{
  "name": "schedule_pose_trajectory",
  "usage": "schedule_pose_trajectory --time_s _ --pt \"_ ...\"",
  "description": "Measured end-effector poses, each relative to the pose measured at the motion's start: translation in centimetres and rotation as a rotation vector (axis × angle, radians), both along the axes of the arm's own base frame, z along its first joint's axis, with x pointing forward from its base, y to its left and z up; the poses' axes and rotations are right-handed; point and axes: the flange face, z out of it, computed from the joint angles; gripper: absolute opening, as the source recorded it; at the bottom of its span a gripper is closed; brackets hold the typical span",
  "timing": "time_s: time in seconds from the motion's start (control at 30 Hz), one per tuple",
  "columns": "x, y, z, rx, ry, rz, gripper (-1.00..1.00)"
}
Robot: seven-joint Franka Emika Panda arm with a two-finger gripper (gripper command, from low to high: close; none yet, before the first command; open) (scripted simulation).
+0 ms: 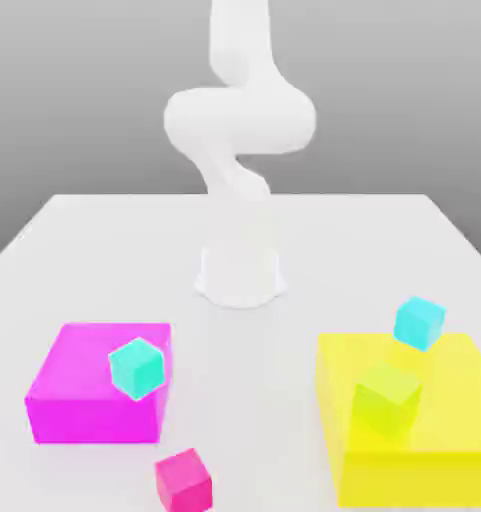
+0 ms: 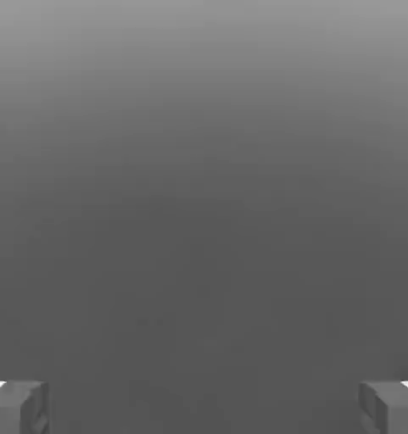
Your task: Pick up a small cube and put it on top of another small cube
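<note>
At the near edge of the white table (image 1: 74, 225), just in front of the large magenta block (image 1: 84, 385), sits the small cube (image 1: 183, 479) — well apart from the arm (image 1: 239, 120), which rises behind. The gripper (image 2: 204, 407) stands wide open, holding nothing; the cube probably lies low and forward of it — the hand view offers no landmark.

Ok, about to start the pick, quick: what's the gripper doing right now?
Gripper: open, fingers wide apart, nothing between them.
</note>
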Motion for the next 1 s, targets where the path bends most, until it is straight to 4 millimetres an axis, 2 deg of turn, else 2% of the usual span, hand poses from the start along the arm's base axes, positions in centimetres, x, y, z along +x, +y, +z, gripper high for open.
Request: schedule_pose_trajectory --time_s 0.1,0.23,0.37,0.47,0.6,0.73,0.77,0.87,1.0 --pt "3.8 -0.7 -4.9 -0.025 0.086 0.052 0.00" --pt "7.6 -1.5 -11.7 -0.055 0.194 0.117 0.00" --pt "10.4 -2.3 -19.0 -0.082 0.300 0.183 0.00" --pt "11.6 -2.9 -24.7 -0.103 0.379 0.232 0.00" --pt "12.2 -3.8 -32.3 -0.129 0.485 0.297 0.00" --pt "11.6 -4.8 -39.8 -0.156 0.591 0.364 0.00" --pt "11.6 -4.8 -39.8 -0.156 0.591 0.364 0.00" --pt "10.1 -5.7 -46.6 -0.180 0.688 0.428 0.00" --pt "9.7 -5.9 -52.3 -0.186 0.712 0.444 0.00"
